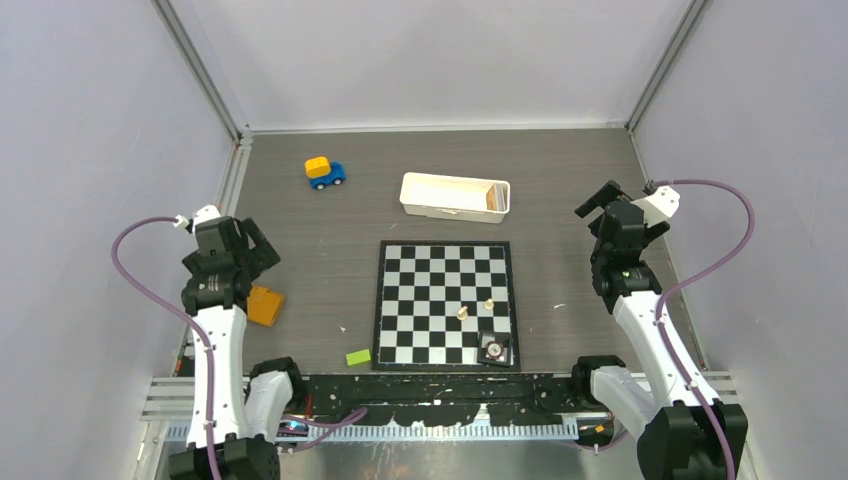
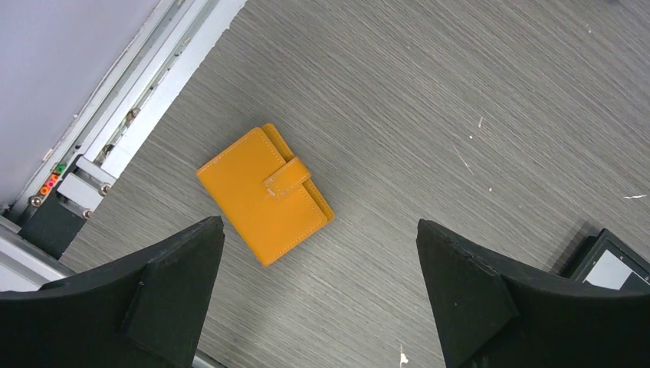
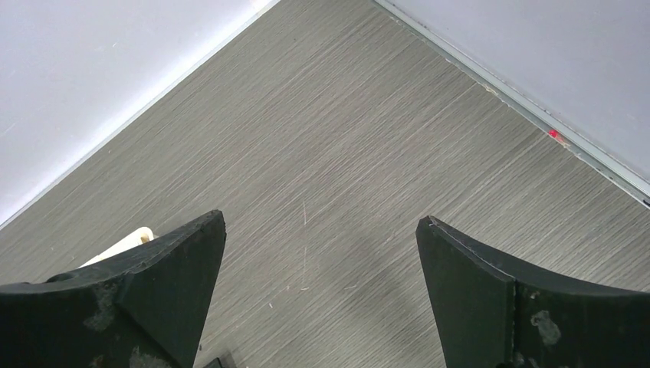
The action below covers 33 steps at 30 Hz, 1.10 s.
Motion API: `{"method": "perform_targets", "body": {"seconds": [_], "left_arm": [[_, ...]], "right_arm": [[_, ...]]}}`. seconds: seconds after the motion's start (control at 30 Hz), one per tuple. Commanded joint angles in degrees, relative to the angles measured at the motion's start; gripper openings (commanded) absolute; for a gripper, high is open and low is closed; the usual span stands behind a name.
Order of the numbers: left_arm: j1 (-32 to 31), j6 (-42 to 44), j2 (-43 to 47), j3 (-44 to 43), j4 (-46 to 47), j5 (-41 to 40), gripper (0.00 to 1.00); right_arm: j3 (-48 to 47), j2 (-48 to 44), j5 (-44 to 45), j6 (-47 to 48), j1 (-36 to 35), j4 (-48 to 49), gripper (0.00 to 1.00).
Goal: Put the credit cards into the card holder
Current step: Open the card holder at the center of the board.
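The left gripper (image 2: 319, 222) hung with its fingers spread wide and nothing between them, above the card holder (image 2: 260, 195). The holder lay flat and folded shut on the grey table (image 2: 460, 92), its strap across the front, near the left rail and well left of the chessboard (image 1: 445, 300). The right gripper (image 3: 321, 218) was likewise spread and empty, over bare table by the far right corner.

A white tray (image 1: 440, 210) sat beyond the board (something tan stood at its right end, too small to identify). A toy car (image 1: 325, 172) sat far left, and a green block (image 1: 358, 357) lay near the board's near-left corner.
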<state>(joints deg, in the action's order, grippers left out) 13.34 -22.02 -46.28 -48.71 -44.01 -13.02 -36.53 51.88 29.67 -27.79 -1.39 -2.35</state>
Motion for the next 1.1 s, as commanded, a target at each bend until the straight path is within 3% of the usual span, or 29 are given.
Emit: {"method": "perform_targets", "body": {"seconds": [0.0, 0.27, 0.43, 0.67, 0.87, 1.07], "left_arm": [[-0.3, 0.3, -0.9, -2.2, 0.9, -1.8, 1.0], [1.2, -2.0, -6.9, -2.1, -1.4, -5.6, 1.0], [9.5, -5.7, -11.6, -0.4, -0.8, 2.2, 1.0], [17.0, -9.2, -14.8, 1.2, -0.1, 3.7, 1.0], [19.2, -10.1, -20.1, 2.4, 0.8, 6.6, 1.0], [21.6, -10.3, -25.9, 3.5, 2.4, 10.4, 0.91]], "right_arm": [[0.0, -1.1, 2.2, 0.4, 0.0, 1.1, 1.0], [0.0, -1.0, 2.0, 0.5, -0.1, 1.0, 1.0], [0.5, -1.7, 1.8, 0.2, 0.0, 1.4, 1.0], [0.9, -1.5, 1.0, 0.2, 0.0, 2.0, 1.0], [0.9, -0.9, 0.2, 0.1, 0.0, 2.0, 1.0], [1.4, -1.8, 0.0, 0.1, 0.0, 3.3, 1.0]]}}
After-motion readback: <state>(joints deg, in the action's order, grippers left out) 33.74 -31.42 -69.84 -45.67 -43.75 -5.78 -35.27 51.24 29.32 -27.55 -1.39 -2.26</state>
